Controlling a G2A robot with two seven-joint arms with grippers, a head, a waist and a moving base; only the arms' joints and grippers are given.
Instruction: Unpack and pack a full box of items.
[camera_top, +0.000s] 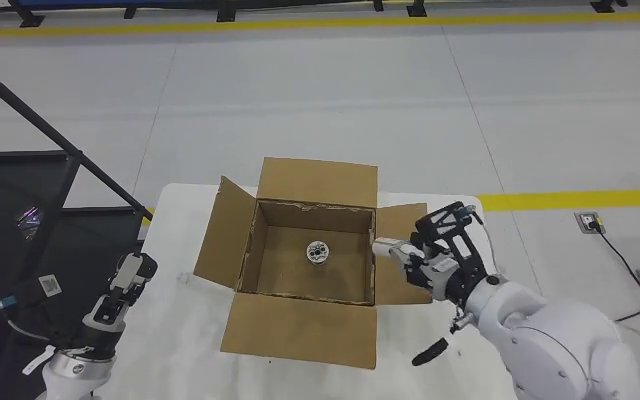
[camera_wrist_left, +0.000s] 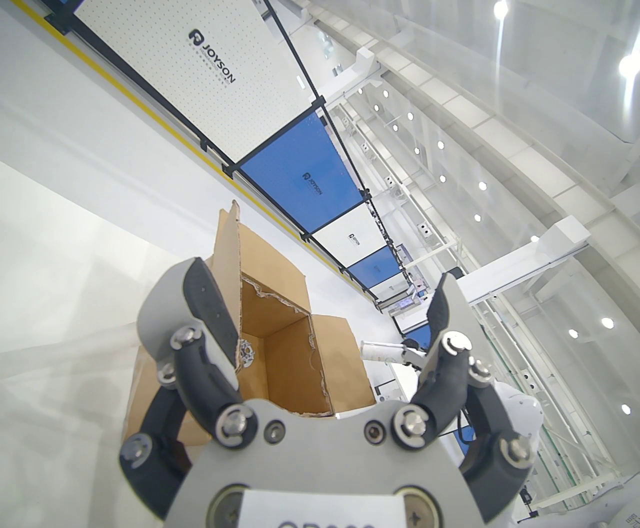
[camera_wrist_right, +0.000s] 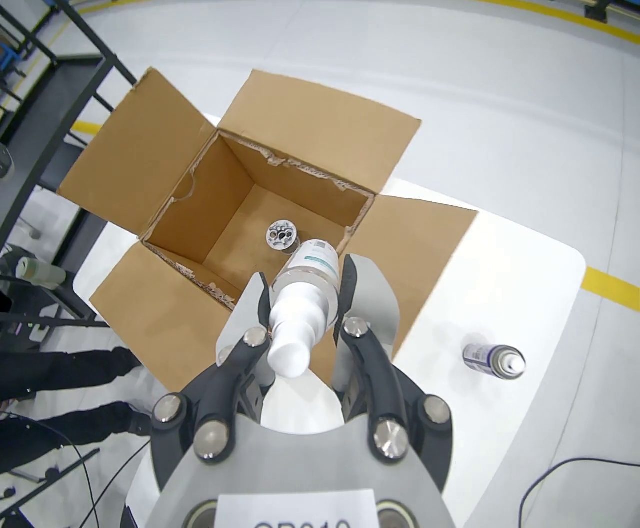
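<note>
An open cardboard box (camera_top: 300, 335) stands in the middle of the white table (camera_top: 175, 330) with all its flaps spread. On its floor lies one small round metal-topped item (camera_top: 316, 250) (camera_wrist_right: 282, 234). My right gripper (camera_wrist_right: 302, 300) (camera_top: 405, 257) is shut on a clear spray bottle (camera_wrist_right: 307, 280) (camera_top: 386, 246) with a white cap, held tilted over the box's right flap at its rim. My left gripper (camera_wrist_left: 325, 320) (camera_top: 135, 270) hangs open and holds nothing, off the table's left front corner, facing the box (camera_wrist_left: 285, 330).
A spray can (camera_wrist_right: 492, 357) stands on the table to the right of the box. A black frame and cart (camera_top: 40, 230) stand left of the table. A person's legs (camera_wrist_right: 60, 370) are beside that edge.
</note>
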